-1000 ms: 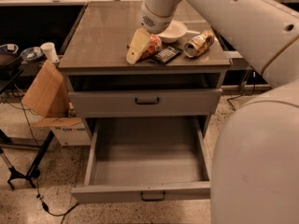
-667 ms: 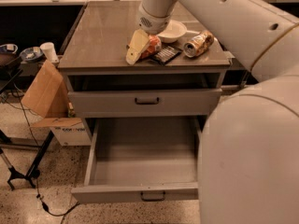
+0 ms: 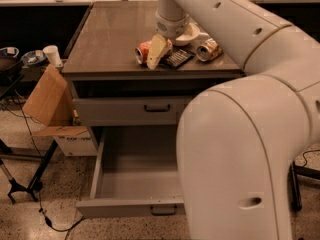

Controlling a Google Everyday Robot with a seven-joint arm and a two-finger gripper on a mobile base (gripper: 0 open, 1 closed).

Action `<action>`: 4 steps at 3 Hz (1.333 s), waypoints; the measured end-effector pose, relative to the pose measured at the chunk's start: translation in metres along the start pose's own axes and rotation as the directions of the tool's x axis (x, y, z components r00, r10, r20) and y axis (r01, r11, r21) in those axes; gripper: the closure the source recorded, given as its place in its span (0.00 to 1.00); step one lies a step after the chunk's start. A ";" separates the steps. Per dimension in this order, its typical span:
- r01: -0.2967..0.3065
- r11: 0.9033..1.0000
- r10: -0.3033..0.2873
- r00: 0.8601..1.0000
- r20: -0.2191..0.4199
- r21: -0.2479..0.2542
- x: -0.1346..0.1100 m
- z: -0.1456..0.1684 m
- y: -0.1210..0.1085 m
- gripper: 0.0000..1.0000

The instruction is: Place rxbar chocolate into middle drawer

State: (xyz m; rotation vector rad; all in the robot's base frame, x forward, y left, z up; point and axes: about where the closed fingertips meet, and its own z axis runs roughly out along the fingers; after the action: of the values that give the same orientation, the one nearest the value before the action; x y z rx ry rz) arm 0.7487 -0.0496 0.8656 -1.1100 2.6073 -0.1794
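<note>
The rxbar chocolate point(image 3: 176, 58), a small flat black bar, lies on the cabinet top point(image 3: 110, 39). It sits between a crushed orange can point(image 3: 143, 50) and a crushed gold-silver can point(image 3: 209, 49). My gripper point(image 3: 156, 52) hangs down over the top, just behind and slightly left of the bar and to the right of the orange can, a little above the surface. The middle drawer point(image 3: 131, 186) is pulled out below, open and empty, with its small dark handle point(image 3: 163, 211) at mid-front. My arm hides its right part.
The shallower drawer with the black handle point(image 3: 157, 108) is shut above the open one. A white bowl point(image 3: 193, 33) stands behind the bar. A cardboard box point(image 3: 47, 100) and a black stand point(image 3: 22, 174) are to the left on the floor. My arm's bulk point(image 3: 240, 154) fills the right.
My arm's big lower section has swung left and now covers more of the open drawer's right side. The gripper has moved a little right and lower by the bar.
</note>
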 end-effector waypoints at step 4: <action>-0.052 0.999 0.050 0.995 -0.090 -0.014 0.016 0.055 -0.020 0.00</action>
State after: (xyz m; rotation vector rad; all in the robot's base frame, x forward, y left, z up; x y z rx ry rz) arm 0.7693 -0.0744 0.8147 -1.0627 2.7182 -0.2011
